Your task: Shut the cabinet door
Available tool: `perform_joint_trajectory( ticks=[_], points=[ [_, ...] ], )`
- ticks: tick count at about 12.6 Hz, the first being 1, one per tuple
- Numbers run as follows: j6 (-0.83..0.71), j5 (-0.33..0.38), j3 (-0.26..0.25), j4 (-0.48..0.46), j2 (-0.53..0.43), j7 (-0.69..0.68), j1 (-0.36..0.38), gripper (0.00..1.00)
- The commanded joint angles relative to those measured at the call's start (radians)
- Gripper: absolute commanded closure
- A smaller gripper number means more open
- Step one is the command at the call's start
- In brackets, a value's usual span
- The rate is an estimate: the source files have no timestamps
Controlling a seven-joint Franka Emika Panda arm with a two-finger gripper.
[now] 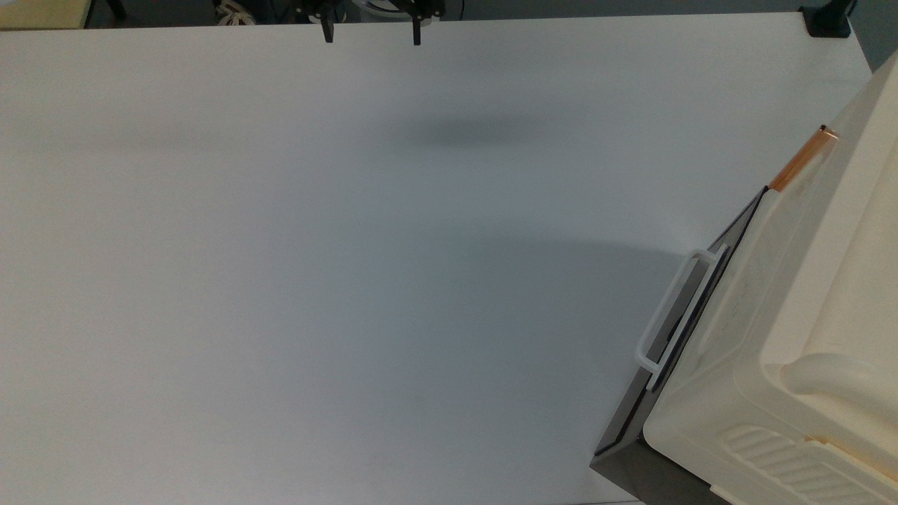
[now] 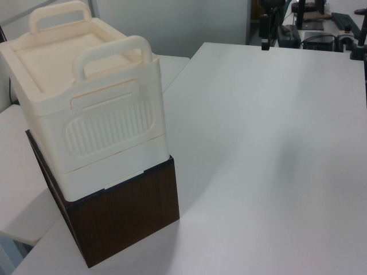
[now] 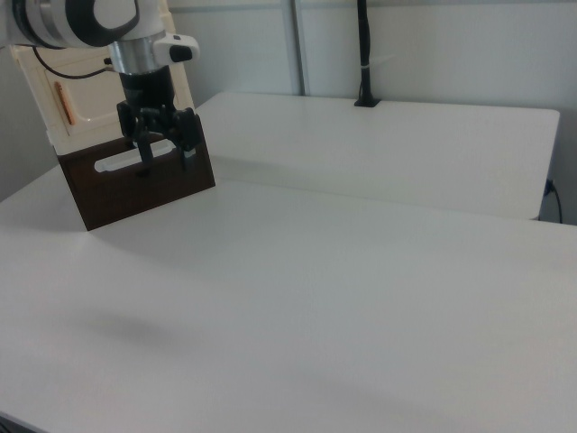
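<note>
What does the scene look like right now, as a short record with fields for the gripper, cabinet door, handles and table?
gripper: open, holding nothing, at the top view's upper edge, far from the cabinet
door: cream panel, looks flush with the cabinet front
copper handle: on the door's end, untouched
white loop handle: on the dark panel below the door
cabinet: cream box stacked on a dark brown base
table: white, with the cabinet at the top view's right edge
</note>
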Motion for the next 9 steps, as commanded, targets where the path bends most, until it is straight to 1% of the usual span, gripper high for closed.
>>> perform_joint_trajectory(
  ticks=[1,6,7,9],
  points=[
    [0.039,0.01,-0.044,-0.054,-0.054,-0.006,0.02,0.0],
    [-0.002,-0.022,-0.052,-0.05,-0.055,-0.01,0.016,0.0],
    [-0.004,-0.022,-0.058,-0.048,-0.055,-0.013,0.016,0.0],
    [-0.007,-0.019,-0.085,-0.044,-0.063,-0.013,0.016,0.0]
  ],
)
